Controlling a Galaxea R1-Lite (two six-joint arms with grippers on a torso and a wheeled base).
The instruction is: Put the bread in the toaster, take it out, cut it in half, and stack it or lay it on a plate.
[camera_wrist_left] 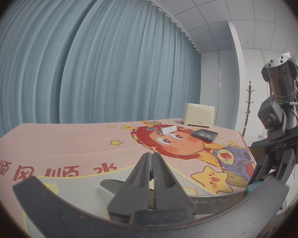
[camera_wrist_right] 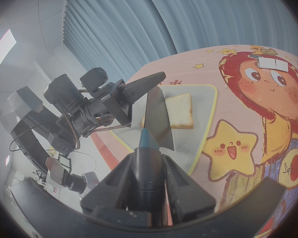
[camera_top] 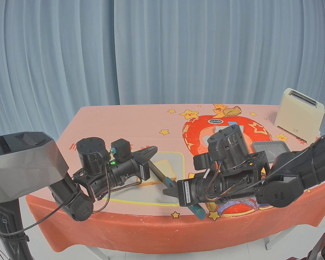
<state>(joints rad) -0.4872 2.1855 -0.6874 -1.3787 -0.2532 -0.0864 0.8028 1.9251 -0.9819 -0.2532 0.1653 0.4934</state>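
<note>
The bread (camera_wrist_right: 181, 110), one pale slice, lies flat on the grey cutting mat (camera_wrist_right: 192, 142) near the robot's side of the table. The knife (camera_wrist_right: 158, 116) stands on edge across it: most of the slice shows on one side of the blade and a narrow strip on the other. Whether the blade has gone through cannot be told, so I judge the cutting step to be in hand rather than finished. The slice is out of the toaster (camera_top: 299, 114), whose slots look empty, so the toasting part appears to be over, though the slice's colour does not prove it. What is left, as I read it, is to finish the halving and then carry both halves to the dark tray (camera_top: 271, 149), which bears no bread.

The right gripper (camera_wrist_right: 149, 157) is clamped on the knife's teal handle, jaws closed around it. The left gripper (camera_top: 151, 151) has its fingers pressed together with nothing between them. Its tip is just over the far end of the blade, and contact cannot be made out.

Count: one slice of bread, one knife, one cutting mat, one toaster and one tray, all on one pink-clothed table (camera_top: 126, 123), and two grippers
</note>
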